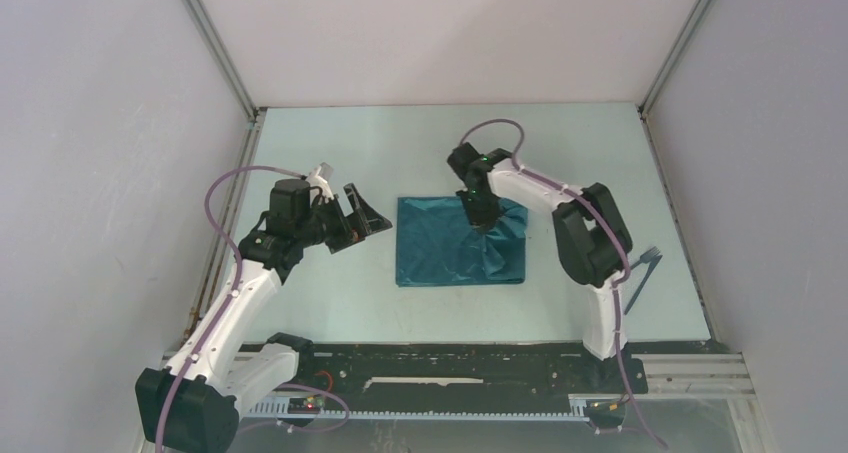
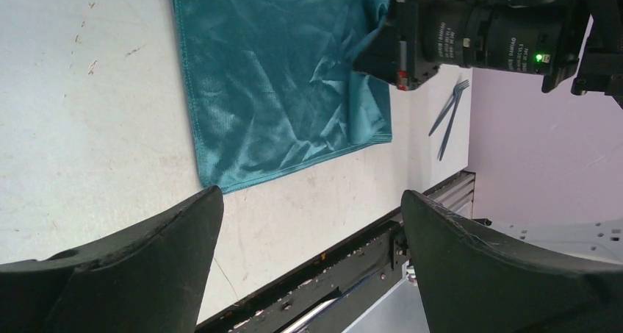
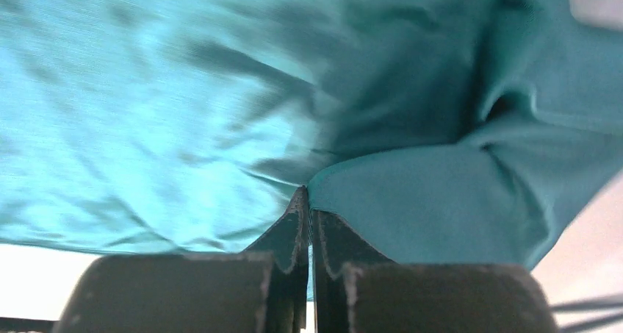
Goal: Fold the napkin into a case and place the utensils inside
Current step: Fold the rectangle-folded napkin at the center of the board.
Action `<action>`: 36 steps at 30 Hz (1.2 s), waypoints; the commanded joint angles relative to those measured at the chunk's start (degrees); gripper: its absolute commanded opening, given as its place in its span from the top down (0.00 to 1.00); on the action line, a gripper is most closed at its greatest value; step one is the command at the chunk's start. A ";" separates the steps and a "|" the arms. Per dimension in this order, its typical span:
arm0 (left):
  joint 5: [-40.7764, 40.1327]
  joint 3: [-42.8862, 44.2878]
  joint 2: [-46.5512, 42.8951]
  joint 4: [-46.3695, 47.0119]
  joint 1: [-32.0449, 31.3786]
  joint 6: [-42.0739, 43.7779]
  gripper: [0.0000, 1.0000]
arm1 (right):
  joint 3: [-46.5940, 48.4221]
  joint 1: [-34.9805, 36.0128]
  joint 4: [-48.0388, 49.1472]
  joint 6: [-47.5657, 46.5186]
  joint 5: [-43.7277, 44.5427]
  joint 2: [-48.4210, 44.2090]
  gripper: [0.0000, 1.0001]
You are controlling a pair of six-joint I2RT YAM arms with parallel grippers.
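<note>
The teal napkin (image 1: 440,248) lies flat mid-table, wrinkled, with its right part lifted into a fold (image 3: 441,201). My right gripper (image 1: 483,223) stands over the napkin's upper right area, shut on the napkin, pinching the edge of that fold between its tips (image 3: 307,195). To the left of the cloth, my left gripper (image 1: 360,215) hovers above the table, open with nothing between its fingers (image 2: 308,201); the napkin's near-left corner (image 2: 220,178) lies just beyond them. The utensils (image 1: 640,270) lie together on the table at the right, also visible past the napkin as thin dark utensils (image 2: 449,116).
The black rail (image 1: 450,358) runs along the table's near edge. Enclosure walls and metal frame posts (image 1: 215,43) close off the left, back and right. The right arm's body (image 1: 590,238) stands between the napkin and the utensils.
</note>
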 commanded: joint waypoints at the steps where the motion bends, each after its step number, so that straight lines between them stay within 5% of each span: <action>1: 0.29 -0.15 -1.31 0.44 -0.14 0.90 0.02 | 9.70 4.45 -2.05 2.30 -3.03 6.04 1.00; 12: -0.48 -1.06 -1.38 -0.29 -0.13 1.00 0.02 | 22.64 9.94 -3.51 2.63 -11.29 14.71 1.00; 28: -2.72 -2.13 -2.15 -0.55 -0.08 0.86 0.02 | 25.04 11.00 -2.31 5.22 -17.07 15.42 1.00; 36: -9.53 -6.96 3.50 2.97 -0.15 -0.63 0.15 | 17.76 7.92 -1.07 4.93 -15.84 9.26 1.00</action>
